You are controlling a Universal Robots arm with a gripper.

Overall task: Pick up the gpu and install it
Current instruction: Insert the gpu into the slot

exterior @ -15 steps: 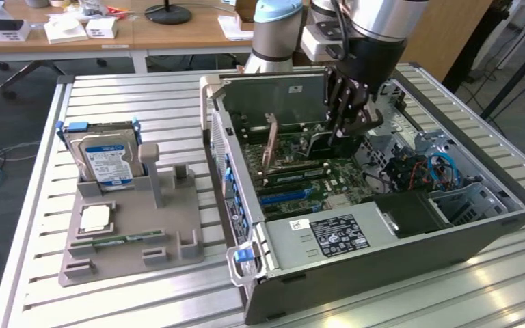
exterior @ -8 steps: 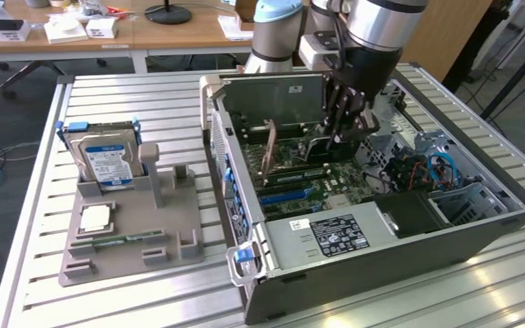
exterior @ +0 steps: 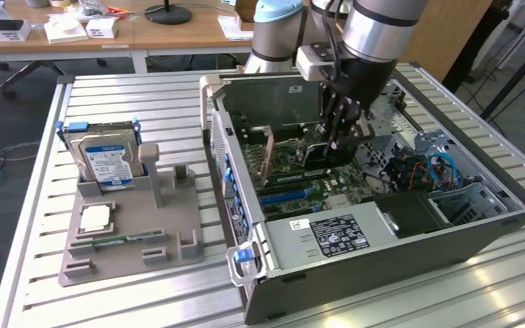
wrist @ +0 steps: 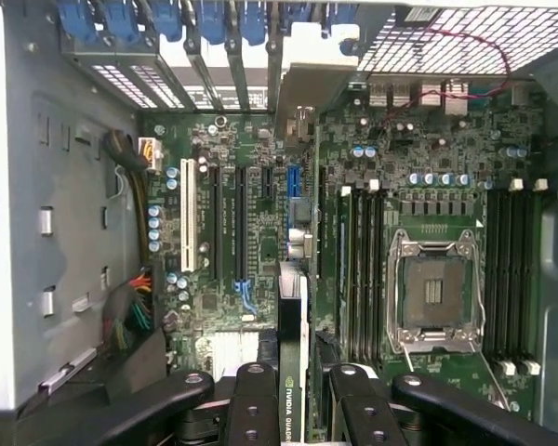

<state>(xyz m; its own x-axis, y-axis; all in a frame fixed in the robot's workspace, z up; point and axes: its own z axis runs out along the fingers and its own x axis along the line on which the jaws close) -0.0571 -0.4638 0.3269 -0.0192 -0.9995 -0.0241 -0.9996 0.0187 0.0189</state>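
The gpu [wrist: 293, 316] is inside the open computer case [exterior: 409, 254], pinched between the fingers [wrist: 257, 401] of the gripper [wrist: 302, 404]. The jaws stand mostly closed, one on each flat face of the card. From the wrist it shows edge-on, standing upright over the motherboard [wrist: 260, 158] in the case, with its green-lettered label just at the fingertips. Whether its lower edge touches a slot, I cannot tell. In the exterior view the gripper [exterior: 340, 140] reaches down into the middle of the case, above the board. Outside the case, on the exterior view's left, a grey holder [exterior: 153, 225] carries a blue-labelled hard drive [exterior: 107, 162] and a memory stick [exterior: 118, 240].
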